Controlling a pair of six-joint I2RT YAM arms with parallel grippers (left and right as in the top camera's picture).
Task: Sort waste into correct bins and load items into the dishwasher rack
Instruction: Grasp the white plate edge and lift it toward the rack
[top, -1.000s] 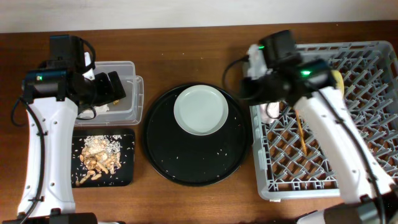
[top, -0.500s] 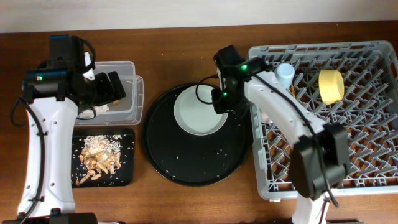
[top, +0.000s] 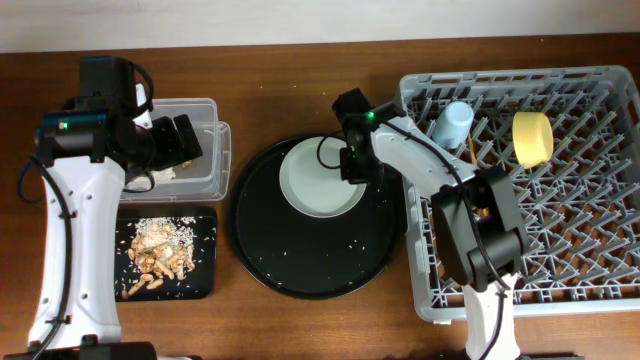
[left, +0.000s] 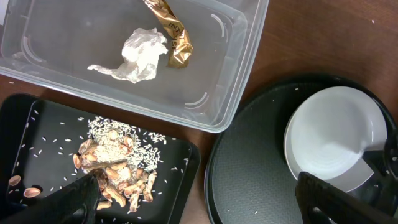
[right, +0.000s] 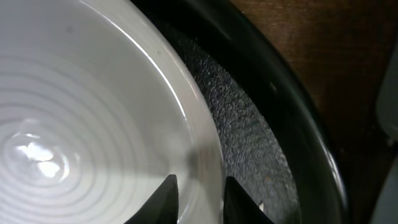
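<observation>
The pale grey-blue plate (top: 320, 178) lies on the round black tray (top: 300, 255). My right gripper (top: 353, 168) is at the plate's right rim. In the right wrist view its fingers (right: 200, 199) are closed down on either side of the plate's (right: 74, 124) rim. My left gripper (top: 180, 140) hangs open and empty over the clear tub (top: 205, 108). The tub holds the white tissue (left: 140, 53) and brown-gold wrapper (left: 174, 37). Food scraps (top: 160, 255) lie in the flat black tray (top: 203, 285). The light blue cup (top: 452, 123), yellow bowl (top: 532, 138) and chopsticks (top: 485, 215) are in the grey rack (top: 570, 260). The pink cup is hidden.
The round tray's raised edge (right: 292, 124) runs just right of the plate, close to the rack's left wall (top: 412, 215). White crumbs dot the round tray. The left wrist view shows the tub (left: 242, 74), scraps (left: 118, 168) and plate (left: 336, 137).
My right arm has come down to the plate's right rim, and its fingers now sit around that rim. The left arm has not moved.
</observation>
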